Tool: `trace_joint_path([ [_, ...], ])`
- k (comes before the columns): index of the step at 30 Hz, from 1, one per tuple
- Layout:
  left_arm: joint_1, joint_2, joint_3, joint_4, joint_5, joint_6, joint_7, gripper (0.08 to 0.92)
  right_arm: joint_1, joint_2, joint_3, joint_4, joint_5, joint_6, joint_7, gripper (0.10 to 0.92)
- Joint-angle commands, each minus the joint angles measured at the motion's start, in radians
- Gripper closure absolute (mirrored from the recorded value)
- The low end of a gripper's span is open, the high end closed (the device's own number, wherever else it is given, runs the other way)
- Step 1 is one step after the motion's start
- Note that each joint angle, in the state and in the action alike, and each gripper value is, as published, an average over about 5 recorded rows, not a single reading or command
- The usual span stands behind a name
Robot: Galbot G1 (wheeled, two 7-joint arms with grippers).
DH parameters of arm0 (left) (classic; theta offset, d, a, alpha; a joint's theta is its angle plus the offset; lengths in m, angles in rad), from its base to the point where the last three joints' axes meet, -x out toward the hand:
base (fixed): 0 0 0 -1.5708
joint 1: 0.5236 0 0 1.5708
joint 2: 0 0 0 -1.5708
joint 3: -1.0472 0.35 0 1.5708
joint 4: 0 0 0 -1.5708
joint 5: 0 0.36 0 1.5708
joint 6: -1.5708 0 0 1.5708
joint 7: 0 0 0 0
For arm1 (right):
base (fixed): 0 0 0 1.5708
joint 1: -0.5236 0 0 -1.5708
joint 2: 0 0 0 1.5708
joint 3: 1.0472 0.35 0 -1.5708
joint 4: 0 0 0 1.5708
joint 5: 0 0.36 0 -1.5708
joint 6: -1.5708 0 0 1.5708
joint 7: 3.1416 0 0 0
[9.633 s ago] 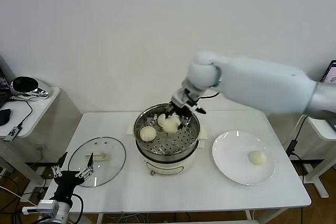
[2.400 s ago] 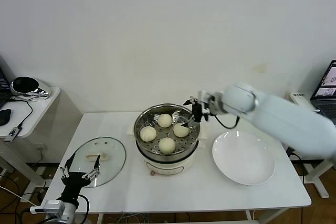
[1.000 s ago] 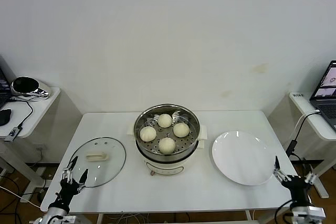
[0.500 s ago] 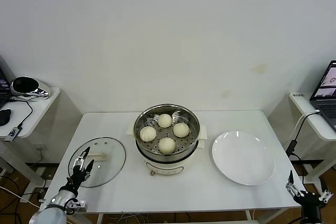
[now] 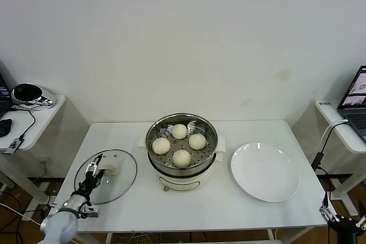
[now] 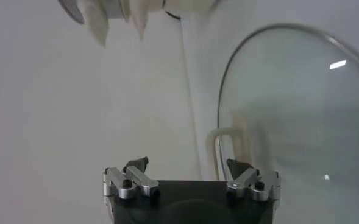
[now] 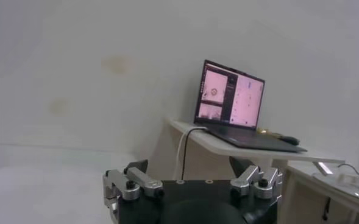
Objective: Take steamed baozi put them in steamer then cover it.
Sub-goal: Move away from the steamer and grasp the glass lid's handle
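Head view shows four baozi [image 5: 182, 142] inside the steamer [image 5: 182, 167]; the glass lid [image 5: 106, 176] lies near the tabletop's left edge, uncovered step left. Left gripper [image 5: 93, 172] hovers over it, open and empty; right gripper [image 5: 342, 222] is parked low beyond the right edge, open, empty.

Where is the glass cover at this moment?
In the head view the cover lies flat on the table's left part, beside the steamer, with the open left gripper over its handle.

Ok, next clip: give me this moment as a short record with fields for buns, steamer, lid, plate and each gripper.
baozi: four, all on the steamer's tray
steamer: uncovered, centre of the table
cover: flat on the table, left of the steamer
plate: empty, right of the steamer
left gripper: open, over the cover's handle
right gripper: open, low past the table's right front corner
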Motion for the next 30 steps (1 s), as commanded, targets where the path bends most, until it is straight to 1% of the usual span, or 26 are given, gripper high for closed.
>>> trace_joint_path([
  [1,-0.069,0.006,0.022,0.074,0.015,0.002,0.007,0.177,0.006,0.006,-0.003,-0.046,-0.014,0.005,0.001,0.203],
  [7,-0.085,0.006,0.024,0.100,0.015,0.004,0.016,0.182,0.017,0.004,-0.014,-0.067,-0.025,0.007,-0.001,0.203],
  [10,-0.086,0.007,0.024,0.102,0.011,0.008,0.025,0.221,0.019,0.003,-0.019,-0.075,-0.028,0.008,-0.002,0.203],
  [18,-0.097,0.002,0.026,0.124,-0.018,0.003,0.021,0.460,0.024,0.002,-0.027,-0.085,-0.034,0.010,-0.005,0.203],
  [24,-0.099,-0.004,0.028,0.144,-0.066,-0.005,-0.007,0.633,0.024,0.001,-0.035,-0.089,-0.039,0.015,-0.009,0.203],
  [27,-0.084,-0.003,0.025,0.131,-0.105,-0.005,-0.032,0.719,0.022,0.000,-0.044,-0.086,-0.039,0.027,-0.018,0.203],
  [30,-0.050,0.001,0.015,0.076,-0.141,0.009,-0.052,0.805,0.020,-0.002,-0.056,-0.077,-0.041,0.039,-0.030,0.203],
])
